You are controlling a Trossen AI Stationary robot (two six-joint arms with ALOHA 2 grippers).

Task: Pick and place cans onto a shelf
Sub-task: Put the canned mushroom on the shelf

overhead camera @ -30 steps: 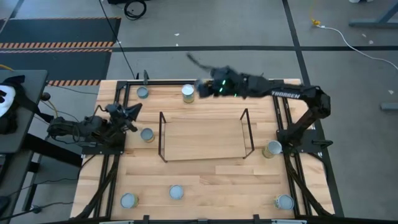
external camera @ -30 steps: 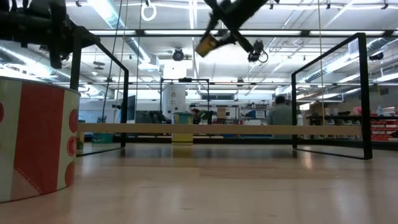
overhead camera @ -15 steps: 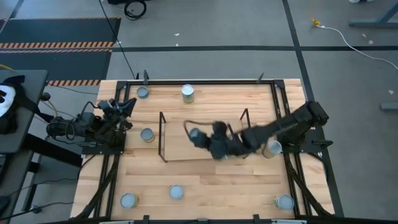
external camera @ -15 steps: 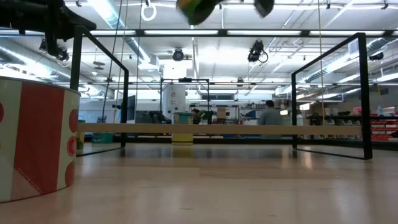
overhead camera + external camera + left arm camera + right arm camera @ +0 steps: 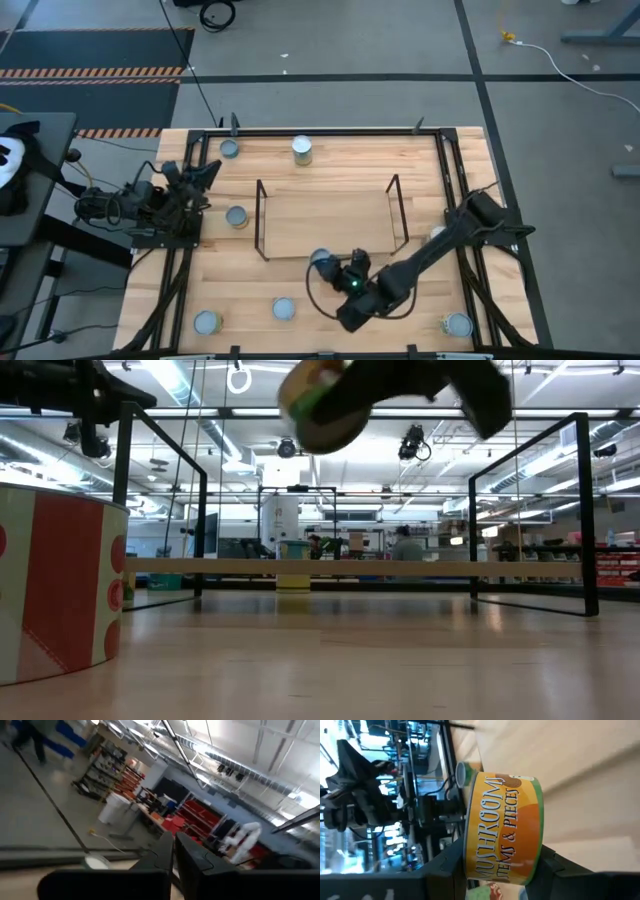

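My right gripper (image 5: pixel 335 268) is shut on a can (image 5: pixel 321 260) with an orange and green label (image 5: pixel 502 827). It holds the can in the air just off the near edge of the shelf (image 5: pixel 330 225). In the low view the can (image 5: pixel 320 405) shows high up and tilted. Several other cans stand on their bases on the table: two at the far edge (image 5: pixel 302 150) (image 5: pixel 229 148), one left of the shelf (image 5: pixel 236 216), others along the near edge (image 5: pixel 283 309). My left gripper (image 5: pixel 205 173) waits shut at the left edge, and its fingers show together in the left wrist view (image 5: pixel 174 865). My right gripper pinches the can between its two fingers (image 5: pixel 451 862), one on each flat end near the rim (image 5: pixel 468 855). The can's side label faces the wrist. The fingers come roughly level from the near right. The can is lifted clear of the table and somewhat tilted.
The shelf's dark wire end frames (image 5: pixel 260 220) (image 5: pixel 398 213) stand upright on either side of its wood base. A can (image 5: pixel 437 234) is partly hidden under my right arm. A red and white can (image 5: pixel 60 595) stands close to the low camera. The black frame (image 5: pixel 450 170) runs round the tabletop.
My right gripper has carried the can from the far edge, beside the can standing there, over the shelf toward the near edge. It is now just off the shelf's near side, and the arm has swung round with it. The can has stayed clear of the table throughout.
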